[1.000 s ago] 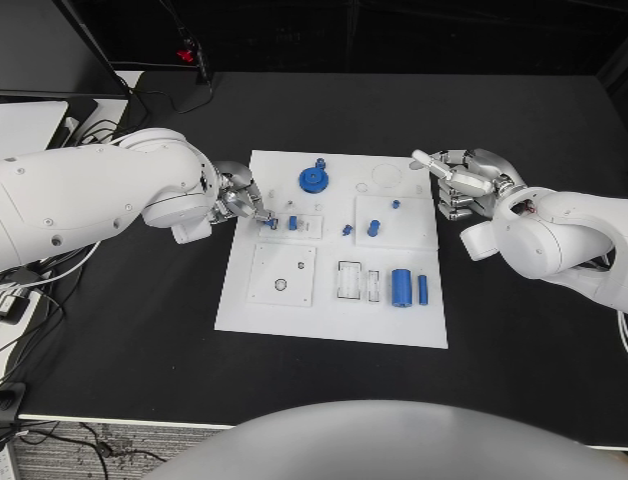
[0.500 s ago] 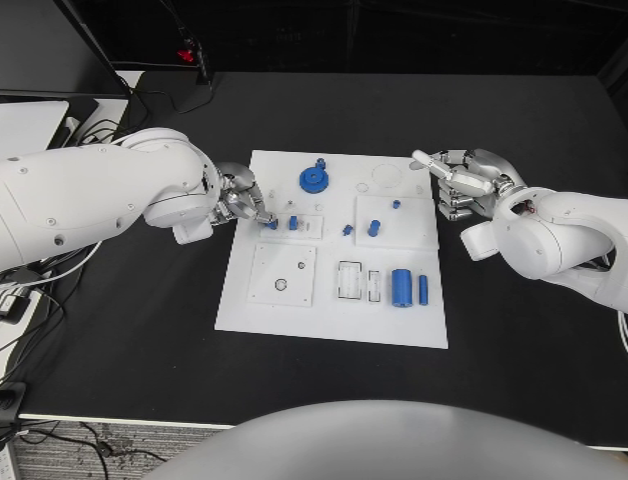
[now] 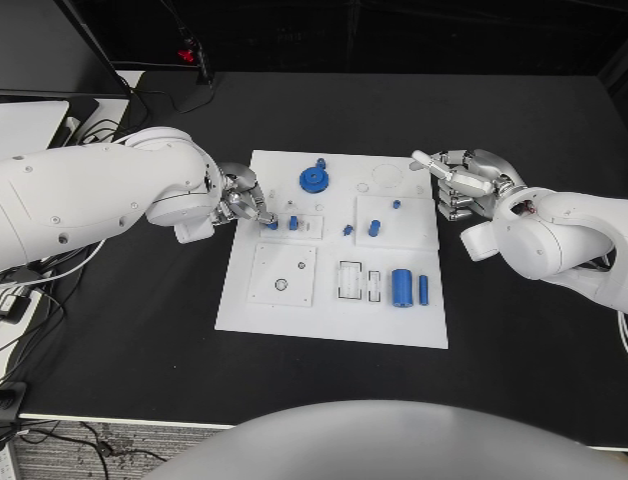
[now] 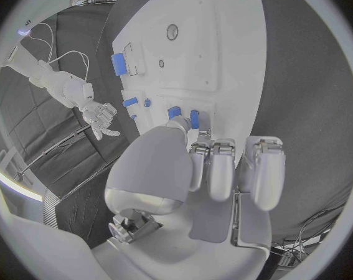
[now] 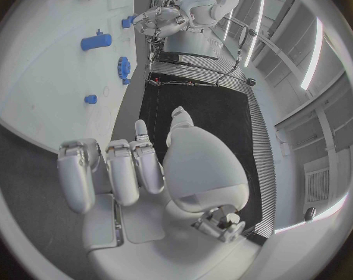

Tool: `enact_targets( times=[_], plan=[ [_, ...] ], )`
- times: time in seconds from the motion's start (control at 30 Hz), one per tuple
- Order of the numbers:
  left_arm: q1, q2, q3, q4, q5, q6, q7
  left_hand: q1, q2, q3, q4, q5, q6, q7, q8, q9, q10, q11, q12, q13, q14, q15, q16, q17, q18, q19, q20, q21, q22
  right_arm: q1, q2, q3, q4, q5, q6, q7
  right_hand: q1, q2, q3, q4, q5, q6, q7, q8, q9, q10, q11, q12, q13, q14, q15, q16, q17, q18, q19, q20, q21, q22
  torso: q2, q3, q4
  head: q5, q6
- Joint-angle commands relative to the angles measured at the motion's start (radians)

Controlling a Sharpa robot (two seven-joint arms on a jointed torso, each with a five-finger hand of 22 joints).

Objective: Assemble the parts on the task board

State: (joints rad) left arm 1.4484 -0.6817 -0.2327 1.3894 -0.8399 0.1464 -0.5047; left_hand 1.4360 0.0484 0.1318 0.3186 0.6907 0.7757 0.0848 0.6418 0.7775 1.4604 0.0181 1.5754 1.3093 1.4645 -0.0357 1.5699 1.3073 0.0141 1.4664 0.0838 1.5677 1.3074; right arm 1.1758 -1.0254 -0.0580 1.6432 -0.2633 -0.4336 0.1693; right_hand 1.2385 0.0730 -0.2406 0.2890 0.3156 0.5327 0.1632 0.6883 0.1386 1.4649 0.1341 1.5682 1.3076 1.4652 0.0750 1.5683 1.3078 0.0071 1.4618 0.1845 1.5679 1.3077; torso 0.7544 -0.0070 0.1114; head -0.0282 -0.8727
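While the left hand [image 3: 242, 203] reaches a small blue part [image 3: 272, 224] at the white board's [image 3: 329, 320] edge, apparently pinching it for seating, its grip cannot be confirmed. The right hand [image 3: 463, 183] waits beside the board, fingers curled, holding nothing.

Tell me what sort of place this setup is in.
Probably a robotics lab or test bench. A white task board with small blue parts lies on a black table, loose cables hang off the table's edge, and ceiling strip lights run overhead.

White rounded arms [image 3: 84, 200], silver jointed hands [image 3: 242, 200]
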Motion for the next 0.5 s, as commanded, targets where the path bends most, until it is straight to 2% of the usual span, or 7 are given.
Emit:
enact_targets(
  times=[0.03,0.5],
  plan=[
    [-0.004,0.002,-0.003,-0.001,-0.004,0.031,-0.020,0.023,0.032,0.033,-0.025,-0.009,-0.004,-0.005,0.000,-0.002,0.110,0.002,-0.005,0.261,0.106,0.001,0.001,0.263,-0.014,0.104,-0.003,0.003,0.263,0.001,0.001,0.000,0.003,0.003,0.011,0.004,0.001,0.006,-0.005,0.002,0.005,-0.004,0.047,0.004,-0.001,0.106,0.004,0.003,0.263,0.106,0.004,0.002,0.263,-0.007,0.109,0.004,0.003,0.263,0.000,-0.0003,0.0003,-0.002,0.000],
    [-0.004,-0.008,-0.003,0.006,-0.004,-0.006,0.002,0.031,0.028,0.051,-0.033,-0.004,-0.001,-0.008,0.001,-0.003,0.110,0.000,-0.005,0.261,0.106,0.001,0.001,0.263,-0.014,0.104,-0.001,0.003,0.263,0.001,0.001,0.000,0.001,0.003,0.009,0.004,0.001,0.006,-0.005,0.002,0.005,-0.004,0.047,0.004,-0.001,0.106,0.004,0.003,0.263,0.106,0.004,0.002,0.263,-0.007,0.109,0.004,0.003,0.263,0.000,0.0001,0.0011,-0.004,0.000]
  ],
)
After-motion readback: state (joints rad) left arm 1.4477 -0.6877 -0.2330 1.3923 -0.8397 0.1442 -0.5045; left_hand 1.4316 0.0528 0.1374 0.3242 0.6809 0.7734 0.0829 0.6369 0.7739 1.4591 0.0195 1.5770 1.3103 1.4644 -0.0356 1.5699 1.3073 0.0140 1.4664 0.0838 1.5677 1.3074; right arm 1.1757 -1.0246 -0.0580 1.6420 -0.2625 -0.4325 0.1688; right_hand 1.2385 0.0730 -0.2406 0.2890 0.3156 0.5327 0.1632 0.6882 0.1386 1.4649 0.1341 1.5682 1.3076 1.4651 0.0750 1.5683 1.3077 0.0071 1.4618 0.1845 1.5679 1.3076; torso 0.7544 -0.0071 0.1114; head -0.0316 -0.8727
